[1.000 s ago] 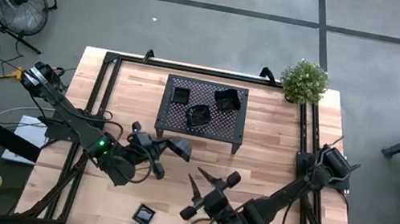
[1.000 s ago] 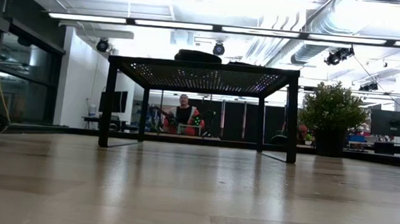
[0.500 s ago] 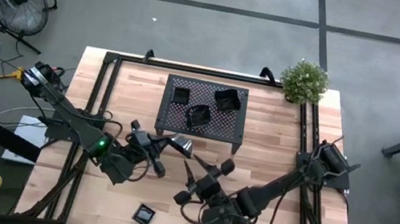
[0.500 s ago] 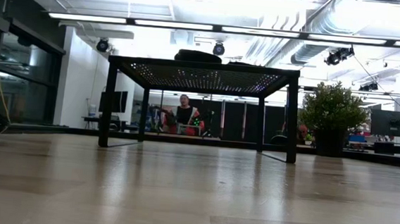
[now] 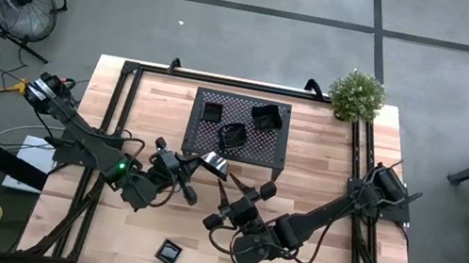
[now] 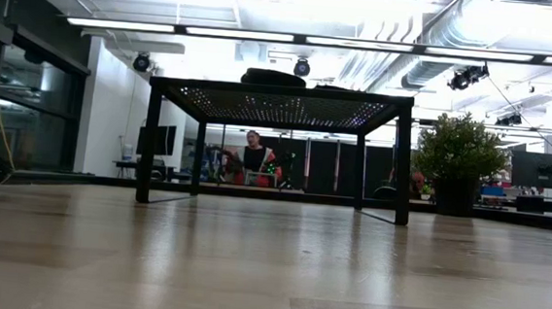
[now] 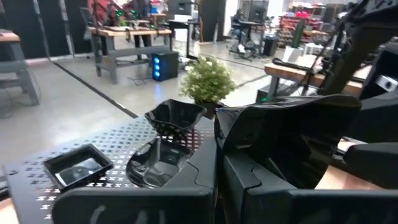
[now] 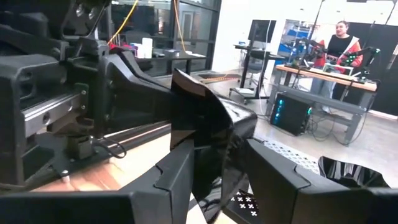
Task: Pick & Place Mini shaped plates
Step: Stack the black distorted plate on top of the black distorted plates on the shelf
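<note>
My left gripper (image 5: 198, 164) is held level above the table, just in front of the black mesh rack (image 5: 274, 150), and is shut on a glossy black mini plate (image 5: 211, 160). My right gripper (image 5: 244, 190) faces it, open and level. In the right wrist view its two fingers stand on either side of that plate (image 8: 208, 124); I cannot tell whether they touch it. Three mini plates rest on the rack top: a square one (image 5: 212, 112), one at the far right (image 5: 267, 116), and one nearer (image 5: 232, 135). A square plate (image 5: 168, 252) lies on the table near the front edge. My left gripper pinches the plate's edge (image 8: 177, 93) between its two fingers, coming level from the table's left. The plate stands on edge beyond the fingertips, lifted clear of the table and of the rack.
A potted plant (image 5: 356, 95) stands at the table's far right corner. A black frame (image 5: 130, 71) runs around the tabletop. Bare wood lies between the rack and the front edge. A person (image 6: 254, 153) stands in the room behind.
My right gripper has swung toward the table's left and far side, up to the plate in my left gripper, staying open and level. Its fingers now stand around the plate.
</note>
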